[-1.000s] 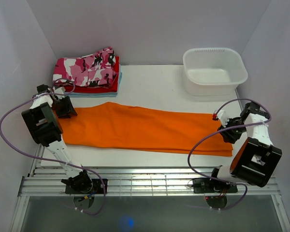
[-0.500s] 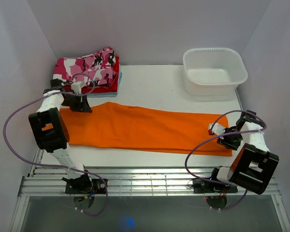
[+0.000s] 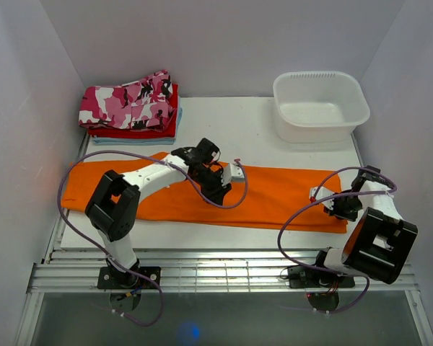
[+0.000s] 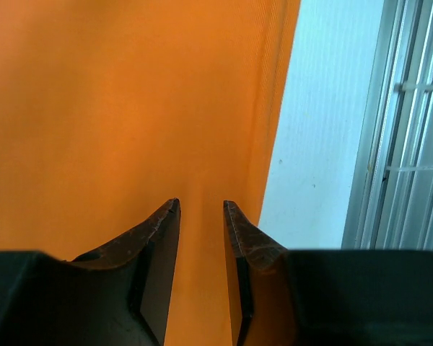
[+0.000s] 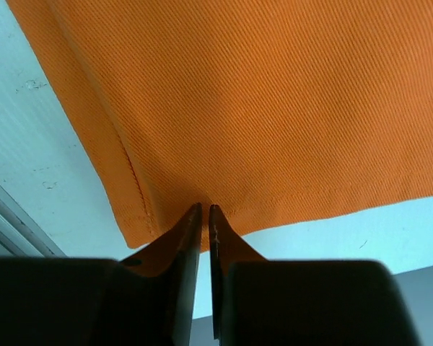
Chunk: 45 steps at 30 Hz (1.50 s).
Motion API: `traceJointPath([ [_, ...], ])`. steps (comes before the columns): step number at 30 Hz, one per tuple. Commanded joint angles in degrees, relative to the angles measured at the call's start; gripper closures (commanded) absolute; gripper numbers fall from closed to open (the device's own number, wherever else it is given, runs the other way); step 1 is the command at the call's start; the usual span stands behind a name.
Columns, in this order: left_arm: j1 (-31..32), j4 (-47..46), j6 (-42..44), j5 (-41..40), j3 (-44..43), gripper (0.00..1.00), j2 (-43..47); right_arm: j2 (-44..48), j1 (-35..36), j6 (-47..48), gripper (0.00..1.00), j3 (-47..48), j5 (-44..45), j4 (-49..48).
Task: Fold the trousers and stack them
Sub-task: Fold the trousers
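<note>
Orange cloth trousers (image 3: 274,198) spread on white tabletop (image 3: 252,130), left gripper (image 4: 201,205) jaws apart above, right gripper (image 5: 205,207) jaws pinching hem

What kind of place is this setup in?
Most likely a lab test cell for robot laundry folding, not a home: plain white walls box in a small table, two robot arms are bolted to a metal rail at its edge, and orange trousers lie spread near a folded garment stack.

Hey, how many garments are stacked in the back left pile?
3: camouflage garment on top, red garment beneath, pale blue layer at the bottom. More may be hidden.
</note>
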<state>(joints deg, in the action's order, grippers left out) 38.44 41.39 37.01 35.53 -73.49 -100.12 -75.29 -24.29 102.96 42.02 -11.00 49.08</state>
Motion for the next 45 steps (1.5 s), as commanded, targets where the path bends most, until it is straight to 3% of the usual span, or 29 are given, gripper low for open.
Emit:
traceJointPath([
  [1, 3.1, -4.2, 0.5, -2.8, 3.3, 0.6, 0.0, -1.3, -0.8, 1.7, 0.89, 1.3, -1.6, 0.1],
  [9, 6.8, -5.7, 2.9, -5.1, 6.6, 0.64, -0.5, -1.0, -2.3, 3.3, 0.92, 1.8, -3.0, 1.2],
  [13, 7.7, -5.9, 3.6, -5.2, 8.6, 0.6, 0.7, 0.0, -2.9, 3.8, 0.92, 3.1, -3.5, 3.9],
  [16, 7.8, -6.1, 3.7, -5.4, 9.5, 0.57, 1.1, 0.8, -2.9, 3.4, 0.77, 3.3, -2.5, 5.1],
  [17, 7.8, -6.1, 3.6, -5.4, 9.8, 0.57, 1.2, 1.0, -2.9, 3.5, 0.67, 3.2, -1.7, 5.1],
  [18, 7.9, -6.1, 3.6, -5.3, 9.8, 0.57, 1.3, 1.2, -3.0, 3.7, 0.62, 2.6, -1.2, 5.1],
  [21, 8.1, -6.4, 3.4, -5.6, 9.9, 0.61, 1.1, 1.0, -3.0, 3.9, 0.55, 1.8, -0.9, 4.9],
  [25, 8.1, -6.8, 2.9, -6.2, 9.9, 0.67, 0.7, 0.5, -2.9, 4.0, 0.54, 0.1, -0.9, 3.7],
  [31, 8.2, -7.7, 2.2, -6.1, 9.4, 0.79, -0.9, -1.3, -2.9, 2.7, 0.6, -2.9, -0.9, -4.2],
  [35, 8.1, -8.5, 1.4, -7.2, 8.7, 0.88, -2.4, -3.1, -2.9, -1.2, 0.84, -2.8, -1.6, -11.2],
  [38, 7.1, -9.3, 0.1, -7.3, 7.8, 0.94, -3.9, -5.1, -2.9, -2.1, 0.92, -1.1, -2.5, -12.5],
  [39, 6.7, -9.3, -0.2, -7.0, 7.3, 0.98, -4.5, -5.6, -2.9, -2.8, 0.92, 0.7, -2.9, -12.3],
  [45, 2.8, -9.4, -0.7, -6.5, 4.3, 1.0, -6.6, -8.5, -2.7, -2.9, 0.92, 6.7, -3.5, -7.4],
])
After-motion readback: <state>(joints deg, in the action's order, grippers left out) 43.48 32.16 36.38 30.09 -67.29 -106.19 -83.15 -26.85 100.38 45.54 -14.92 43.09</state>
